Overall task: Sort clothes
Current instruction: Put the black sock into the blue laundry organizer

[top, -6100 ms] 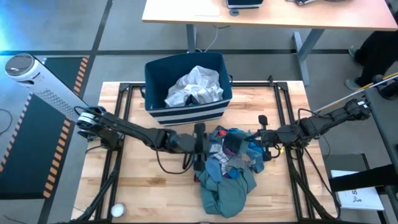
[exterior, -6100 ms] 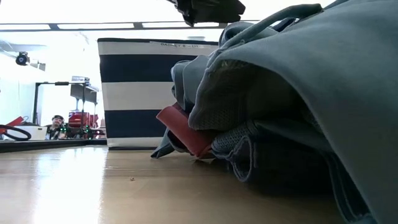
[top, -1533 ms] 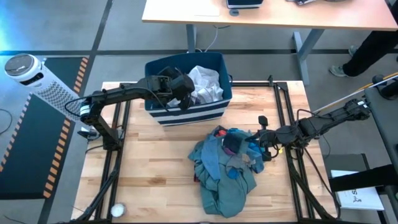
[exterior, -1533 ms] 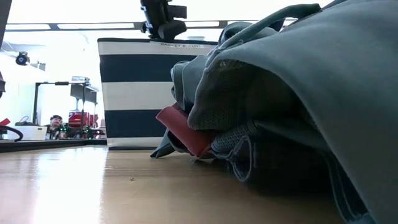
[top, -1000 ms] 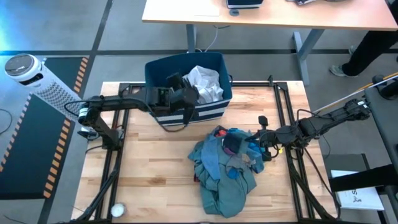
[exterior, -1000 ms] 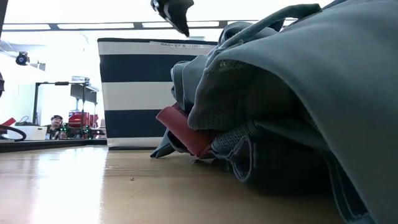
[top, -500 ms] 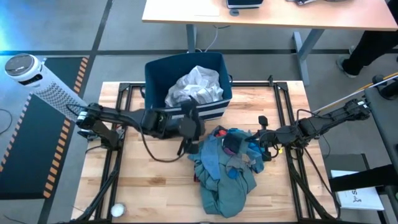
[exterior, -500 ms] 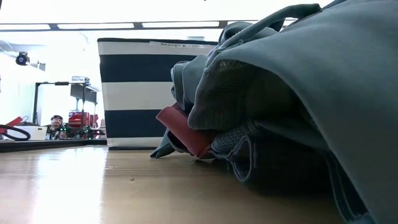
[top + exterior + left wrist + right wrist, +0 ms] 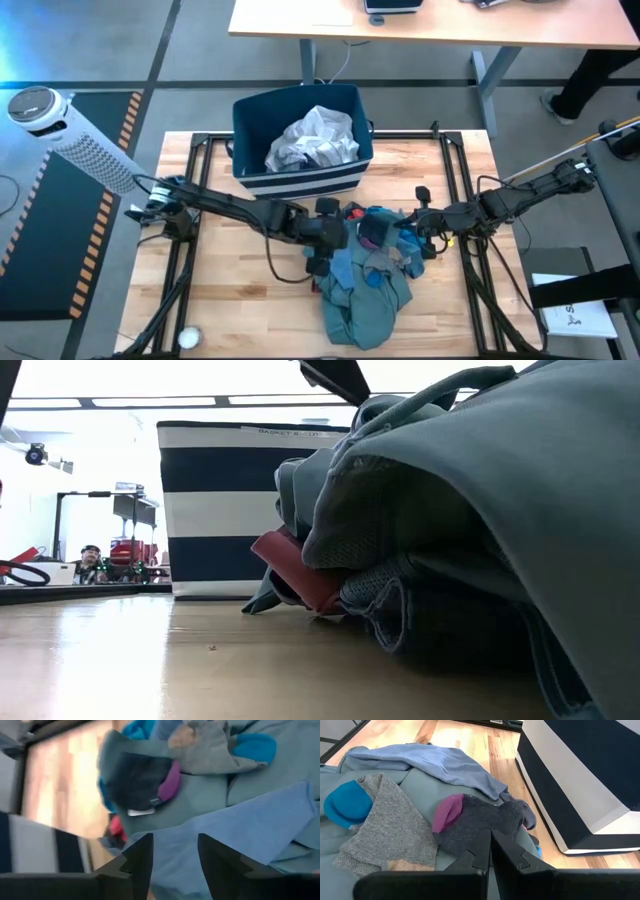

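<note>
Under my left gripper (image 9: 172, 857), jaws apart and empty, sits the clothes pile (image 9: 365, 270); soft, floppy, so I'd pinch a raised blue fold (image 9: 225, 832); right gripper (image 9: 490, 845) closed, idle beside it

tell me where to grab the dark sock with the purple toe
Take the dark sock at its charcoal middle, coming straight down from above. It lies flat on top of the teal garment with nothing over it, so a top pinch should lift it alone, clear of the grey sock beside it.
</note>
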